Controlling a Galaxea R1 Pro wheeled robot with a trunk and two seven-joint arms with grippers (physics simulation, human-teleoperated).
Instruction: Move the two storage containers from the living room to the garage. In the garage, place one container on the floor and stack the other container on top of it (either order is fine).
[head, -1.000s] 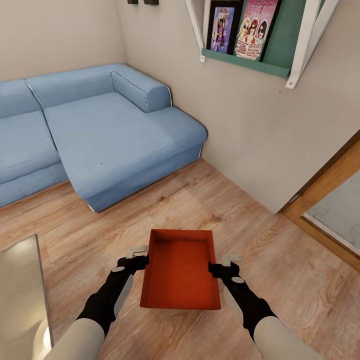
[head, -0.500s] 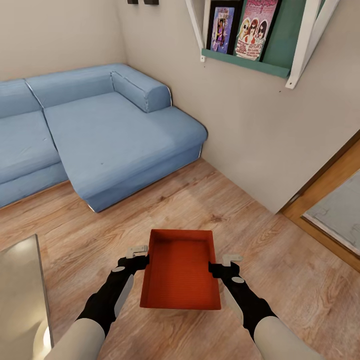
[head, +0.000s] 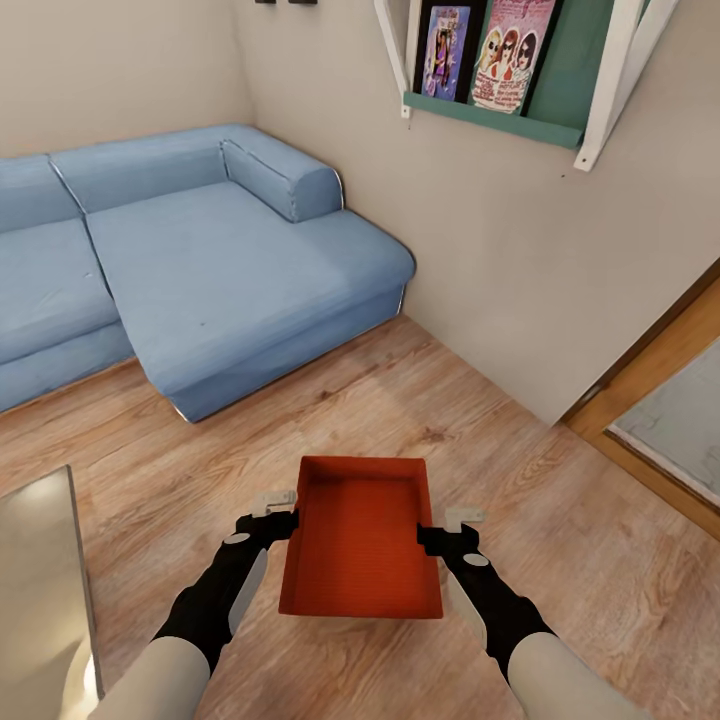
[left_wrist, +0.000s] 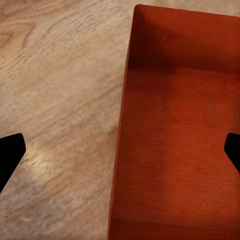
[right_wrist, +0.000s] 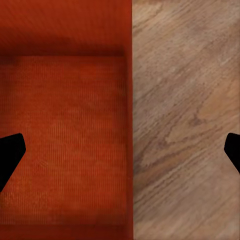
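One orange-red storage container (head: 360, 535), lidless with a ribbed bottom, sits low over the light wood plank floor (head: 400, 400) right in front of me; I cannot tell whether it rests on the planks. My left gripper (head: 288, 512) straddles its left long wall, open, with its fingers far apart. In the left wrist view this gripper (left_wrist: 122, 152) has one finger outside the container (left_wrist: 180, 140) and one inside. My right gripper (head: 440, 522) straddles the right long wall in the same way, open. The right wrist view shows that gripper (right_wrist: 125, 152) across the wall of the container (right_wrist: 65, 125).
A blue corner sofa (head: 200, 260) fills the left and back. On the right wall hangs a teal-green shelf (head: 500, 60) with pictures. A wood-framed glass door (head: 660, 420) stands at the right. A pale table corner (head: 40, 590) is at the near left.
The whole picture has shifted very slightly, with the shelf a bit higher in it. Both grippers and the container keep their places.
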